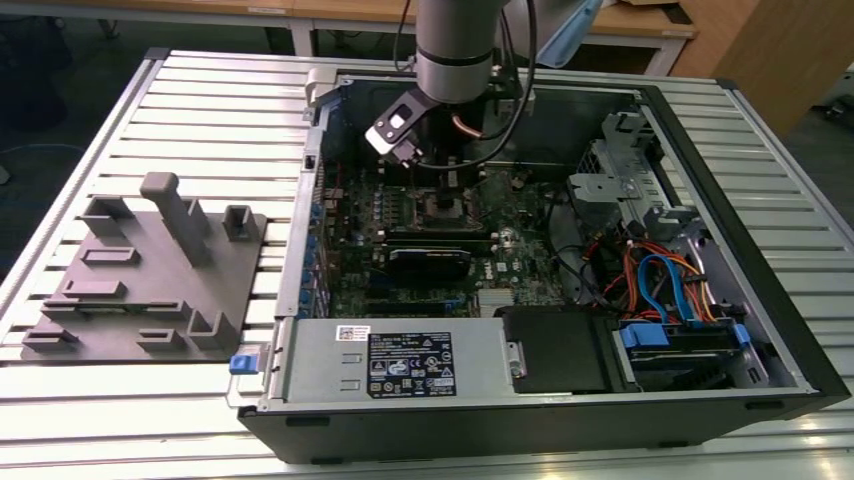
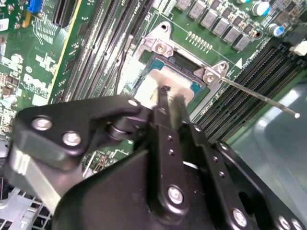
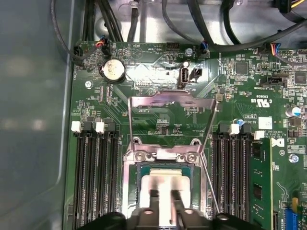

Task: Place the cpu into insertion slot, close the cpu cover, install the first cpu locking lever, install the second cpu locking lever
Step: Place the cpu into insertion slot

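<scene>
In the exterior view an open case (image 1: 763, 240) lies on a ribbed metal table (image 1: 134, 100). A grey fixture (image 1: 147, 270) lies on the table at the exterior view's left of the case. The arm (image 1: 454, 45) comes down into the case. The gripper (image 1: 450, 192) hangs low over the green board (image 1: 354, 240), right above the slot (image 1: 449, 210). A silver box (image 1: 387, 360) sits at the near wall of the case.

In the second wrist view the gripper (image 2: 171, 94) has its two fingers (image 2: 164, 110) a little apart, with only a narrow gap, and nothing is clamped between them. The tips are over the bright silvery top of the cpu (image 2: 149, 86), which lies inside the slot (image 2: 183, 63). Whether they touch it, I cannot tell. Two thin levers (image 2: 261, 97) stand away from the slot, one on each side, not locked. Long black memory slots (image 2: 252, 72) run beside the slot.

In the first wrist view the cpu (image 3: 163, 184) sits in the slot (image 3: 165, 156), under the fingertips, and its metal shows through the gap between them. The cover (image 3: 171, 100) is open, swung back from the slot, and the board shows through its window. The levers (image 3: 209, 127) run along its two sides, both free. A round battery (image 3: 113, 70) is on the board beyond the cover.
</scene>
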Robot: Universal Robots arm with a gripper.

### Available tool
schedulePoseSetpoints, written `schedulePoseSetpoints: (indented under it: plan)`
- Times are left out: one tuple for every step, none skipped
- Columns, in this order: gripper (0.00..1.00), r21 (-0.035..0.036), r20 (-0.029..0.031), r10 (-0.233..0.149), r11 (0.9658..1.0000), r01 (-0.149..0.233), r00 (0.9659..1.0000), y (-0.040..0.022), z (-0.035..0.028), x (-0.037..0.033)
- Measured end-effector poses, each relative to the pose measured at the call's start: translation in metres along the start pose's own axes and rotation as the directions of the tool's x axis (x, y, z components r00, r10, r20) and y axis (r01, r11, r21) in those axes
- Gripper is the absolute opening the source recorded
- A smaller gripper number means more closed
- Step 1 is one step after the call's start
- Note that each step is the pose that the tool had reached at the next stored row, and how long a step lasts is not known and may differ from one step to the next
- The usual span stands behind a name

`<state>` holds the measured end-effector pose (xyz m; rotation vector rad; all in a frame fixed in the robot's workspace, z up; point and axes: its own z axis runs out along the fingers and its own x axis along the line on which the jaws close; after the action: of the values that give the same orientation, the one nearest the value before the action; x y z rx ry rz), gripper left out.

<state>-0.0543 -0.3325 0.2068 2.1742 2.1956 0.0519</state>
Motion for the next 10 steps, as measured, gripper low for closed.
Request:
schedulePoseSetpoints:
  plan:
    - [0.23, 0.0043, -0.0009, 0.000, 1.0000, 0.000, 1.0000, 0.0005, 0.0000, 0.0000]
    - [0.17, 0.0090, -0.0017, 0.000, 1.0000, 0.000, 1.0000, 0.0010, -0.0001, 0.0000]
    - [0.11, 0.0139, -0.0024, 0.000, 0.9999, 0.000, 1.0000, 0.0016, -0.0001, 0.0000]
    - [0.11, 0.0189, -0.0029, 0.000, 0.9998, 0.000, 1.0000, 0.0023, -0.0001, 0.0001]
    - [0.10, 0.0244, -0.0033, 0.000, 0.9997, 0.000, 1.0000, 0.0030, -0.0002, 0.0000]
    - [0.10, 0.0291, -0.0038, 0.000, 0.9996, 0.000, 1.0000, 0.0035, -0.0003, 0.0000]
    - [0.10, 0.0316, -0.0039, 0.000, 0.9995, 0.000, 1.0000, 0.0037, -0.0003, 0.0000]
    - [0.10, 0.0316, -0.0039, 0.000, 0.9995, 0.000, 1.0000, 0.0037, -0.0003, 0.0000]
    - [0.10, 0.0317, -0.0039, 0.000, 0.9995, 0.000, 1.0000, 0.0037, -0.0003, 0.0000]
    - [0.10, 0.0321, -0.0041, 0.000, 0.9995, 0.000, 1.0000, 0.0038, -0.0002, 0.0000]
